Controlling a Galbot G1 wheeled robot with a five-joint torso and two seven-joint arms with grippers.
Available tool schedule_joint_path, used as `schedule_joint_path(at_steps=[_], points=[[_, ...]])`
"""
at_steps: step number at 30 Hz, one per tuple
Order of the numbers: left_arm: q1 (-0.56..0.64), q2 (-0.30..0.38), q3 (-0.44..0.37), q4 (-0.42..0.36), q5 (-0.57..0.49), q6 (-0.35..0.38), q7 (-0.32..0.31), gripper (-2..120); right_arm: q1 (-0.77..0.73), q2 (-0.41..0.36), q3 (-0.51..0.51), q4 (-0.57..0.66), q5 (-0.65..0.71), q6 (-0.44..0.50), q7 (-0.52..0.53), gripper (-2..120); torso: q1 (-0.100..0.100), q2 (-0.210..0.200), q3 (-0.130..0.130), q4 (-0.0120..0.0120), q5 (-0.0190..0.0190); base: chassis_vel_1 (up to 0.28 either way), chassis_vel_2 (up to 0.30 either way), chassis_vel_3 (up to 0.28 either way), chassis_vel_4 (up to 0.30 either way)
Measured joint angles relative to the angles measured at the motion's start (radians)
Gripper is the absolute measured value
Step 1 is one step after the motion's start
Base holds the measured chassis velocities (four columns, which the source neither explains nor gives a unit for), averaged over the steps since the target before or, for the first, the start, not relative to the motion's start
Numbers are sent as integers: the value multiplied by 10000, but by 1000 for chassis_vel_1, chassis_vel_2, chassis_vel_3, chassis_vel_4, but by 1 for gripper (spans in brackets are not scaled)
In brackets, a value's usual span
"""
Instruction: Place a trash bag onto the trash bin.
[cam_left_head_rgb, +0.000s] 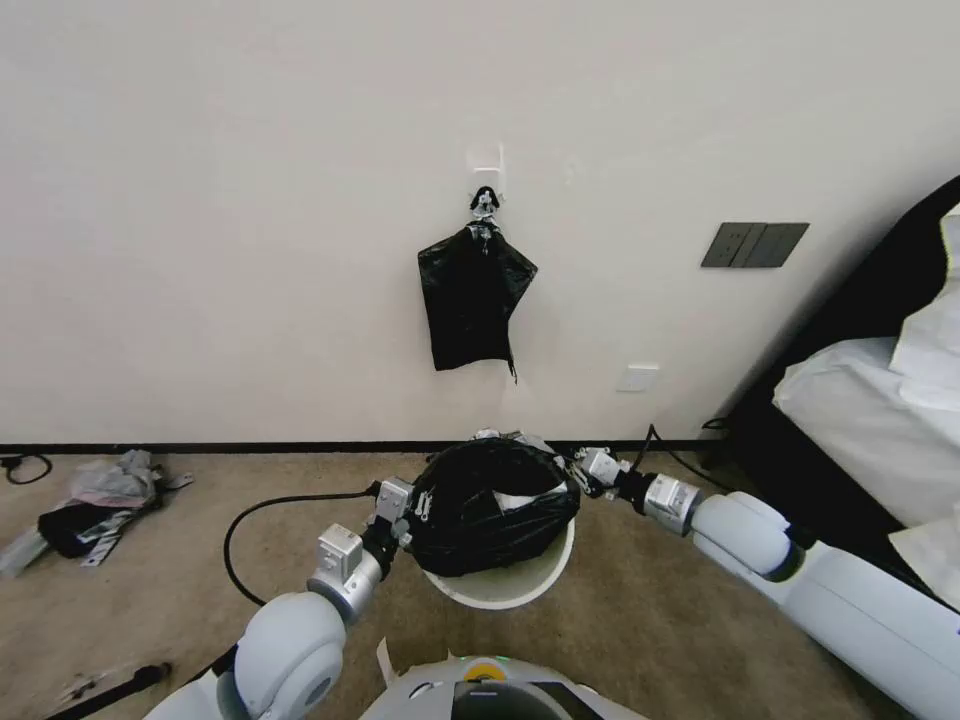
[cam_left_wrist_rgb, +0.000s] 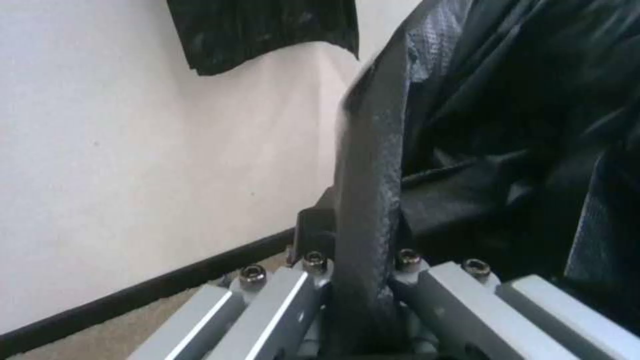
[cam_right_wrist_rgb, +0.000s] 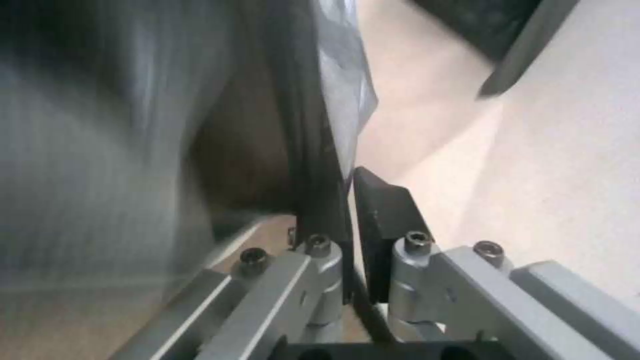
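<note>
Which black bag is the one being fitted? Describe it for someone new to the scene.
Below the bundle of bags hanging on the wall stands the trash bin. The trash bag is the loose glossy one over its mouth, stretched between the left gripper and the right gripper.

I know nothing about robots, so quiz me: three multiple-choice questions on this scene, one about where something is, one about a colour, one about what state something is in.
1. Where does the bundle of spare bags hang?
A. on the wall above the bin
B. on the bed
C. on the floor at the left

2. What colour is the trash bin?
A. blue
B. cream-white
C. red

3. How is the trash bag held?
A. lying loose on the carpet
B. by one gripper alone
C. by both grippers, over the bin's mouth

Answers:
1. A, it hangs from a hook on the wall.
2. B, its pale rim shows below the bag.
3. C, the left gripper and right gripper pinch opposite edges.
</note>
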Motion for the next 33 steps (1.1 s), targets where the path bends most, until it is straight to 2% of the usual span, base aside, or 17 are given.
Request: schedule_joint_path(at_steps=[9,11,16,18,19,22,24,25,28,30,31,33], points=[[-165,-9,6,147,-281,-267,32,1,-38,91,-145,-266,-39,306,-279,0,0,0,0,0,-2,0,0,0,0],[-217,-30,-19,254,-515,-245,-11,1,-66,97,-97,-199,107,359,-141,4,0,0,0,1,-2,0,0,0,0],[-428,-70,-133,563,-1425,36,-329,1,-223,257,227,43,760,303,513,22,0,0,0,1,-2,0,0,0,0],[-479,-70,-161,608,-1616,84,-398,1,-256,283,318,97,915,251,610,25,0,0,0,1,-1,0,0,0,0],[-635,-64,-241,710,-2066,192,-541,1,-342,323,554,213,1219,165,772,32,0,0,0,1,-2,0,0,0,0],[-837,-41,-330,844,-2448,274,-685,1,-434,363,822,305,1344,63,973,40,0,0,0,1,-3,0,0,0,0],[-1206,-11,-430,1121,-2895,344,-854,1,-592,414,1160,366,1354,-35,1302,50,0,0,0,2,-2,0,0,0,0],[-1206,-11,-430,1121,-2895,344,-854,1,-592,414,1160,366,1354,-35,1302,50,0,0,0,2,-2,0,0,0,0],[-1759,-45,-471,1531,-3393,434,-1169,1,-1446,512,2149,668,1558,-102,1461,65,0,0,0,0,-3,0,0,0,0],[-1759,-45,-471,1531,-3393,434,-1169,1,-1446,512,2149,668,1558,-102,1461,65,0,0,0,0,-3,0,0,0,0],[-1960,-79,-472,1699,-3517,453,-1333,1,-2076,678,2700,1093,1954,-237,1729,76,0,0,0,-3,-1,0,0,0,0],[-2073,-77,-467,1805,-3553,482,-1366,1,-2521,841,3063,1601,2229,-300,1819,84,0,0,0,-2,-2,0,0,0,0]])
